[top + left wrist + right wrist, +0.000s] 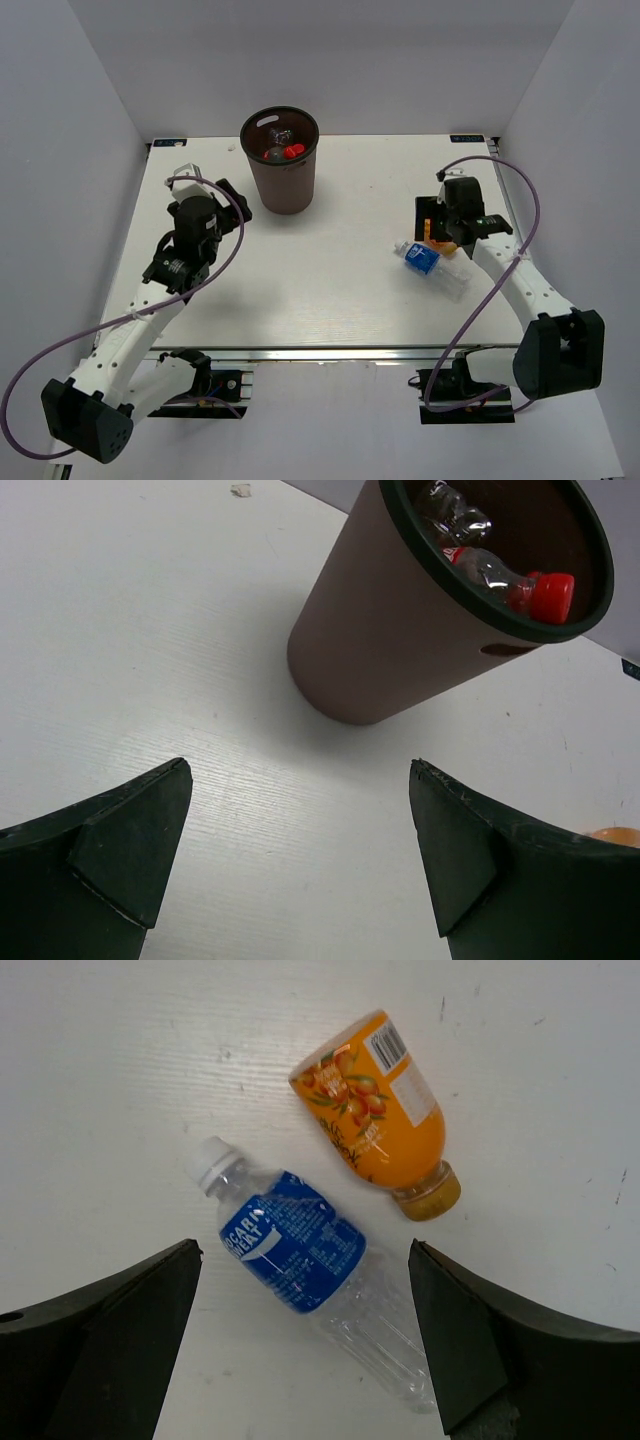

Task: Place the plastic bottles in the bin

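- My two arms are fixed at the near edge of the white table (330,300). My left arm (150,310) reaches up the left side and my right arm (520,285) reaches up the right side.
- Closest to me on the right lies a clear bottle with a blue label (425,260). It is on its side on the table. Its white cap (212,1160) points to the left and away from me.
- My right jaws hang over this bottle. They are wide apart and hold nothing. In my right wrist view the blue label (295,1250) sits between the two black tips, down on the table below them.
- Just past the blue one lies an orange bottle (375,1110), also on its side. It has pictures of fruit on it and a gold cap (430,1195). A thin bit of table shows between the two bottles. From above, only a small orange bit (431,233) peeks out under my right wrist.
- My left jaws are a little farther up the table on the left side. They are wide apart too, with nothing in them. Only bare table (120,630) shows between their tips.
- Farthest away stands the bin (285,185), a round brown bucket with a dark rim (440,560). It stands upright near the far edge, just past my left jaws and to their right.
- Inside the bin lies a clear bottle with a red cap (548,595). Another clear bottle (450,510) lies deeper in beside it.
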